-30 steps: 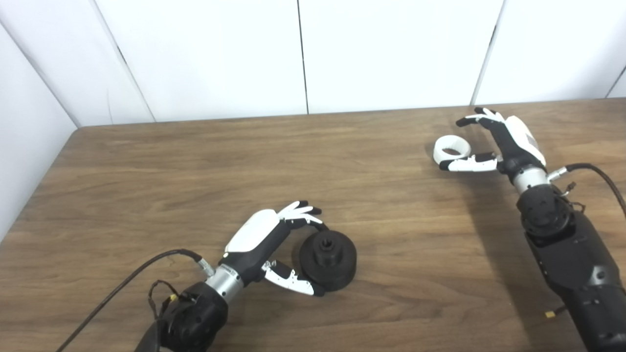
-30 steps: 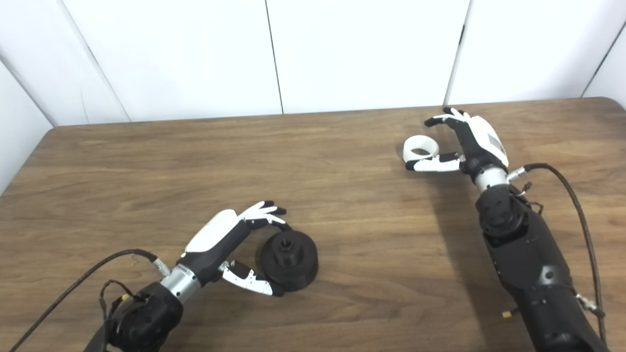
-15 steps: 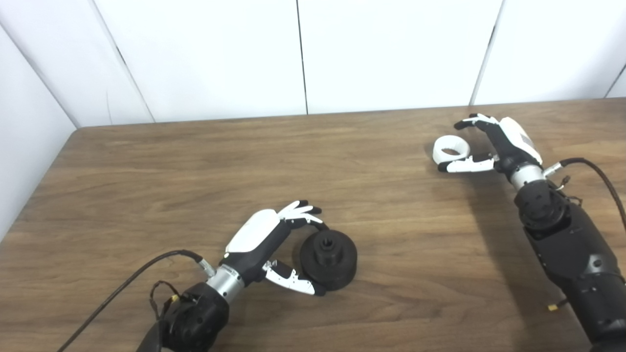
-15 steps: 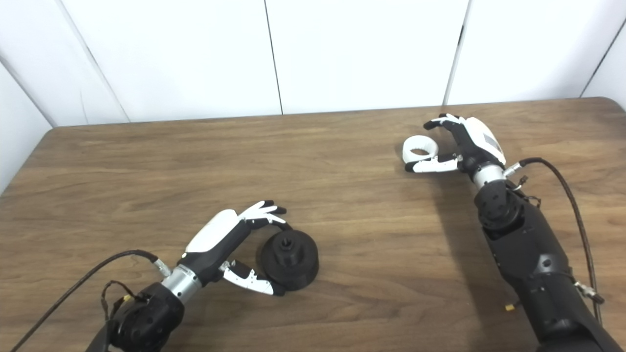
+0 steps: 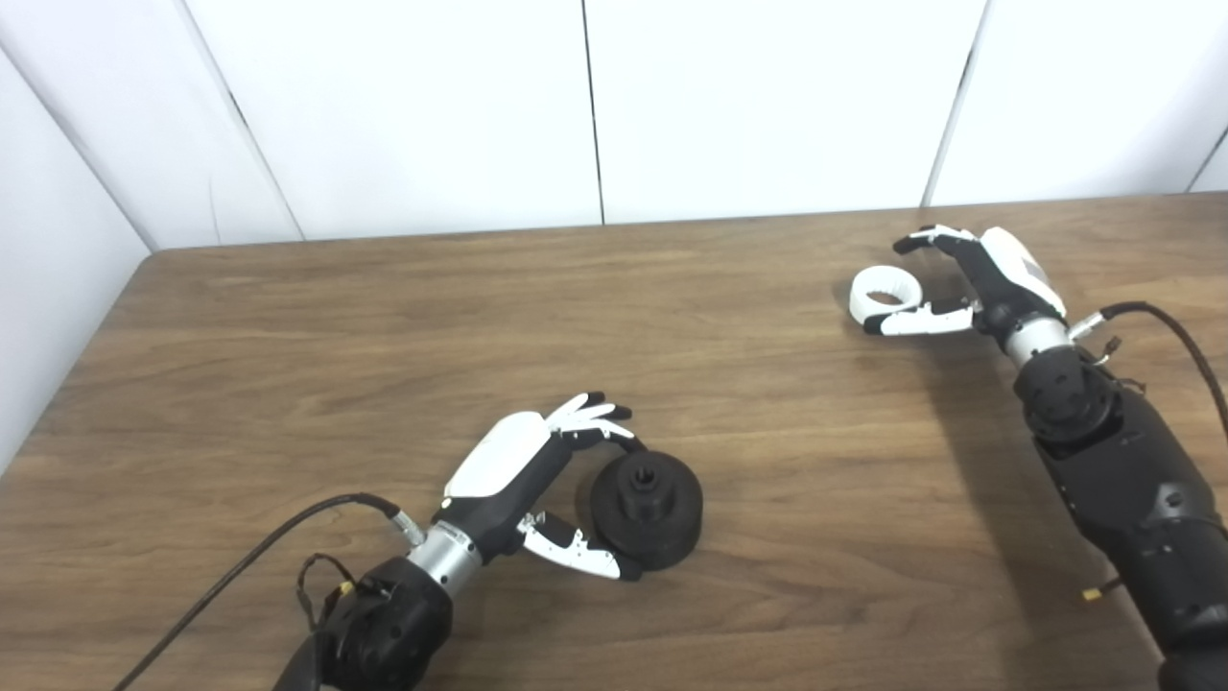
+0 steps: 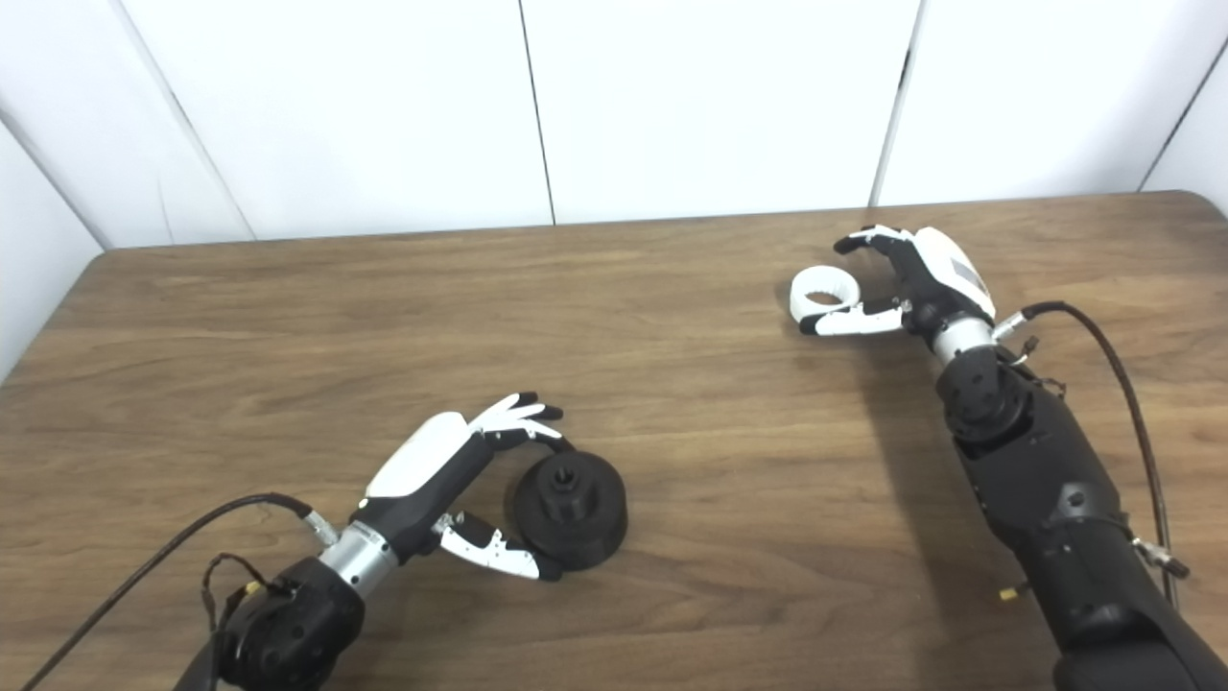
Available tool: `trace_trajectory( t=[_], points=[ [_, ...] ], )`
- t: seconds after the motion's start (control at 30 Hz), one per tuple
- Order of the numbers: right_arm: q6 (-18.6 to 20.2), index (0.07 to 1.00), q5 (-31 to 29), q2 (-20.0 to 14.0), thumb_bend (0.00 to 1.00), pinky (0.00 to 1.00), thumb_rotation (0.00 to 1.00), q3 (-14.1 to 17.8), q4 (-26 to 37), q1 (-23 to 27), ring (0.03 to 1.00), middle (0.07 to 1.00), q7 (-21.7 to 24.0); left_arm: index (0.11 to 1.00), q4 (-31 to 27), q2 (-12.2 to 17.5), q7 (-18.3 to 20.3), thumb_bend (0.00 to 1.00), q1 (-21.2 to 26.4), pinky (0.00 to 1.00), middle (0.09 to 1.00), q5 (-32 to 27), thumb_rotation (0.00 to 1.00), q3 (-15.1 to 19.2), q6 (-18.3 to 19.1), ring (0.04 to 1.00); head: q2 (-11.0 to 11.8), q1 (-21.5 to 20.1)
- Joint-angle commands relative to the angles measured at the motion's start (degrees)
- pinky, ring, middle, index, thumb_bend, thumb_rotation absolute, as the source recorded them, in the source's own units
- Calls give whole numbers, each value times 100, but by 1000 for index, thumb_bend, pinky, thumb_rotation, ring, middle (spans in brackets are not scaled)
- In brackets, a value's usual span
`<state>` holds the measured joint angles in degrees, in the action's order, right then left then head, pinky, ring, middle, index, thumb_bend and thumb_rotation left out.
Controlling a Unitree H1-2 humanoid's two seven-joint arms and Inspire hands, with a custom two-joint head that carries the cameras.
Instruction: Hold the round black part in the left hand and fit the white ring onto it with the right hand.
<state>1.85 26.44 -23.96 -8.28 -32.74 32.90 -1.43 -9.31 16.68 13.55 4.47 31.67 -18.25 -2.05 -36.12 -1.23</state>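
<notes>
Left hand [image 5: 537, 480] cupped round black part [image 5: 645, 511] low on worktop [image 5: 384, 336] - fingers apart, bracing, not clamped. Right hand [image 5: 969, 283] spread beside white ring [image 5: 885, 294] far right - lining up pinch, nothing held.

No text, label, brand, number or sign can be read anywhere in either view.

A: Where's the round part [image 5: 645, 498]?
B: On table [image 5: 384, 326], just right of left hand [image 5: 518, 475], between fingers & thumb.
A: Ring [image 5: 885, 293]?
B: Far side, just left of right hand [image 5: 993, 278].
</notes>
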Motion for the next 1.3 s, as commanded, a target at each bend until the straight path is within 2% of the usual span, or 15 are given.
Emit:
trace_trajectory(
  t=[0.0, 0.43, 0.87, 1.27],
  points=[
    [-138, 756, -41, -100, 949, 911, 332, 40, 119, 352, 969, 907, -49, 667, 25, 29, 4, 847, 34, 881, 901, 41, 281, 4, -25, 979, 1, 3],
    [-251, 709, -82, -88, 934, 927, 320, -4, -176, 415, 980, 910, -49, 668, 44, -4, -24, 857, 43, 881, 900, 6, 270, 2, -29, 978, -21, 15],
    [-347, 642, -101, -24, 898, 910, 281, -43, -214, 434, 976, 904, -130, 666, 24, -24, -50, 853, 14, 886, 901, -11, 274, 11, -61, 977, -16, 48],
    [-475, 621, -180, 12, 891, 911, 257, -11, -305, 431, 972, 897, -210, 666, 8, -30, -46, 857, 5, 890, 900, 23, 278, -11, -36, 976, -23, 43]
  ],
)
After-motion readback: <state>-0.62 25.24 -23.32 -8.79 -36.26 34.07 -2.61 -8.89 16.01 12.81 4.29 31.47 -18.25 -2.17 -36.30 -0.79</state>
